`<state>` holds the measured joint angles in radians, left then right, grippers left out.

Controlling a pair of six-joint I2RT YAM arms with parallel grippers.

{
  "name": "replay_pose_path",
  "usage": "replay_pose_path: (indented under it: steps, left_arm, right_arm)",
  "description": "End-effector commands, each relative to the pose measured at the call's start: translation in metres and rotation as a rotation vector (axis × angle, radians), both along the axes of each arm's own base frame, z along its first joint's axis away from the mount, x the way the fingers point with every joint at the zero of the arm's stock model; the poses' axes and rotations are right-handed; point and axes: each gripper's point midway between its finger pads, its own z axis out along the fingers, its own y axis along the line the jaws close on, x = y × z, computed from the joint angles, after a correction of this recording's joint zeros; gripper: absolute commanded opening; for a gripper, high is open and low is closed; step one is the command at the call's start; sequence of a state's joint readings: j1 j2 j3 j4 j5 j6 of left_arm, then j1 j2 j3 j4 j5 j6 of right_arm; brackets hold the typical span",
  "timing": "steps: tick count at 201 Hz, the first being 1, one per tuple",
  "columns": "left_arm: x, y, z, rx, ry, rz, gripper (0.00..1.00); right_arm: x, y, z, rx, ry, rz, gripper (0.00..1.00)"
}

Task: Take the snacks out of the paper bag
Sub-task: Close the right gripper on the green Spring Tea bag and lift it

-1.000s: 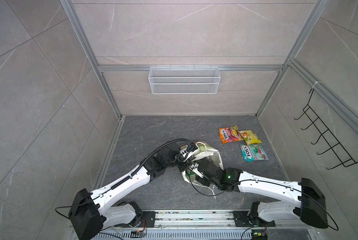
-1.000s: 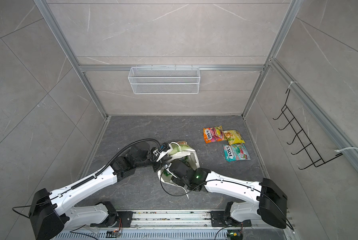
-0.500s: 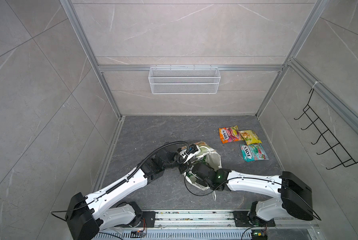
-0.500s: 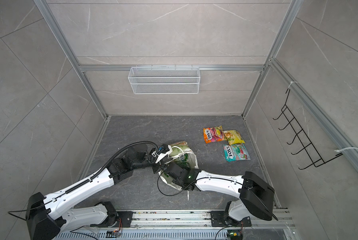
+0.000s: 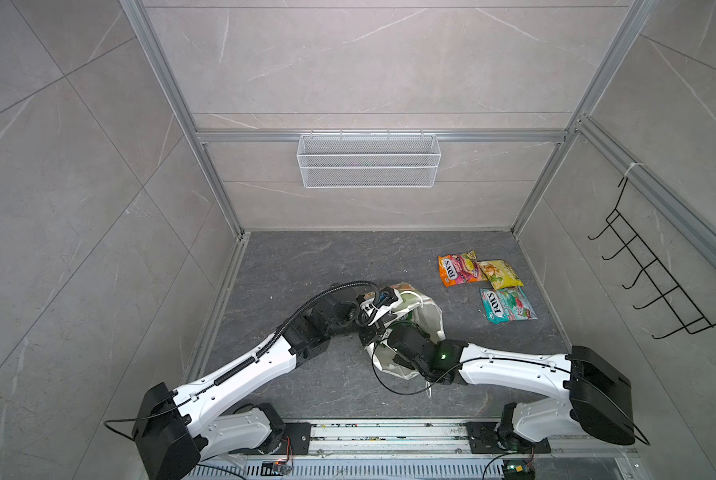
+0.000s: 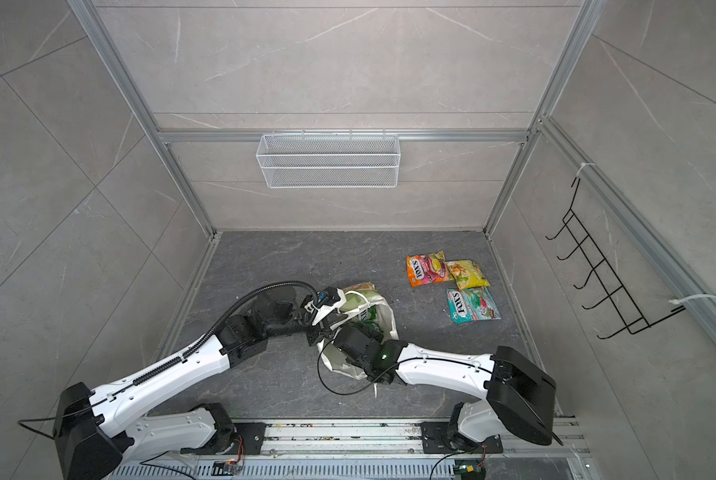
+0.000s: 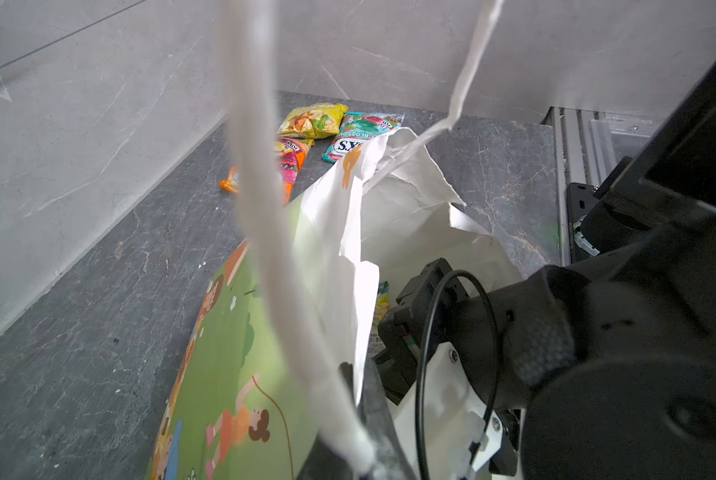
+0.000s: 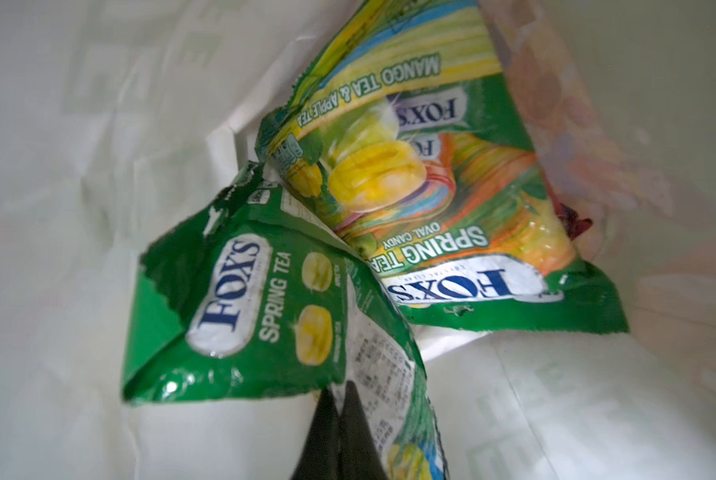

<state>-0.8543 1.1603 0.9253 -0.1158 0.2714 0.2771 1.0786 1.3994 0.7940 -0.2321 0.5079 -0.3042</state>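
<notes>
Right wrist view looks into the paper bag [image 8: 98, 166]. The right tool [image 8: 338, 390] has its jaws closed tight on the thin lower edge of a green pouch [image 8: 231, 299], and a second green pouch [image 8: 431, 174] leans on it deeper in. Left wrist view shows the left tool [image 7: 368, 399] clamped shut at the bag's rim, where the white cord handle [image 7: 260, 208] ends. In both top views the bag stands near the middle of the counter [image 5: 306, 266]. The orange pouch [image 5: 458, 269], yellow pouch [image 5: 501, 274] and teal pouch [image 5: 508, 305] lie out at the far right.

The pinch is only on an edge of glossy film, so a quick pull could let it slip free. The leaning pouch may drag along and drop. The right wrist fills the mouth and could snag the crumpled rim, tearing the paper or tugging the bag off the left tool.
</notes>
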Motion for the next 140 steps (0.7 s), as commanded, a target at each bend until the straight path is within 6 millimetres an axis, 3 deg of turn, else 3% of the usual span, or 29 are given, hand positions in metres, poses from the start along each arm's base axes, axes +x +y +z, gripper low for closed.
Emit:
replay_pose_path:
  steps: [1, 49, 95, 140]
  left_arm:
    - [0.005, -0.003, 0.004, 0.001, -0.013, 0.008, 0.0]
    - [0.009, -0.002, 0.002, 0.006, -0.024, 0.025, 0.0]
    - [0.011, -0.002, 0.002, 0.008, -0.03, 0.028, 0.0]
    - [0.018, 0.004, 0.006, 0.019, -0.059, 0.078, 0.0]
  right_arm:
    - [-0.002, 0.001, 0.031, 0.106, -0.029, -0.001, 0.0]
    - [-0.016, -0.005, 0.053, 0.191, -0.006, 0.016, 0.0]
    - [-0.017, -0.008, 0.09, 0.287, -0.062, 0.022, 0.0]
    - [-0.025, -0.013, 0.141, 0.39, -0.122, 0.072, 0.0]
